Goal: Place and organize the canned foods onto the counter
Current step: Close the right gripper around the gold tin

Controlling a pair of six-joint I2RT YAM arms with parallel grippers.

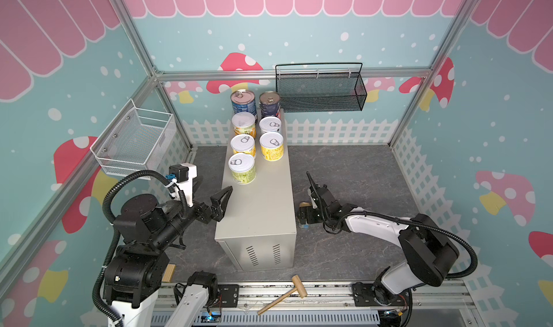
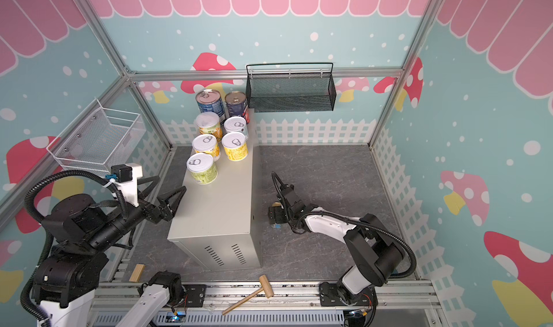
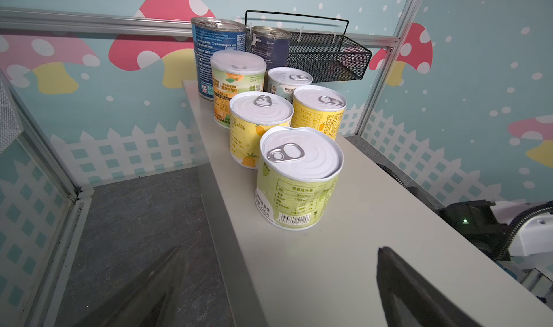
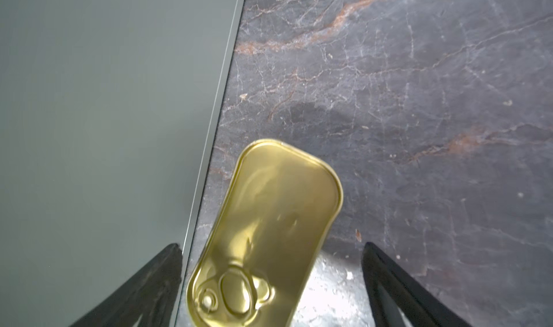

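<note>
Several canned foods stand in two rows at the far end of the counter [image 1: 260, 214] [image 2: 221, 209]: two tall blue tins [image 1: 243, 101] [image 1: 270, 103] at the back, with short yellow and green tins in front. The nearest of these is a green one [image 1: 242, 168] [image 3: 299, 176]. A flat gold tin [image 4: 269, 220] [image 1: 305, 204] lies on the dark floor by the counter's right wall. My right gripper [image 4: 272, 246] [image 1: 304, 200] is open and straddles it, with a gap on each side. My left gripper [image 3: 279, 250] [image 2: 163, 191] is open and empty over the counter's left edge.
A black mesh basket [image 1: 321, 89] hangs on the back wall, right of the tins. On the left wall hangs a white wire basket [image 1: 134, 143]. A wooden mallet [image 1: 287, 295] lies on the front rail, and a small wooden block [image 1: 169, 273] sits near the left arm's base.
</note>
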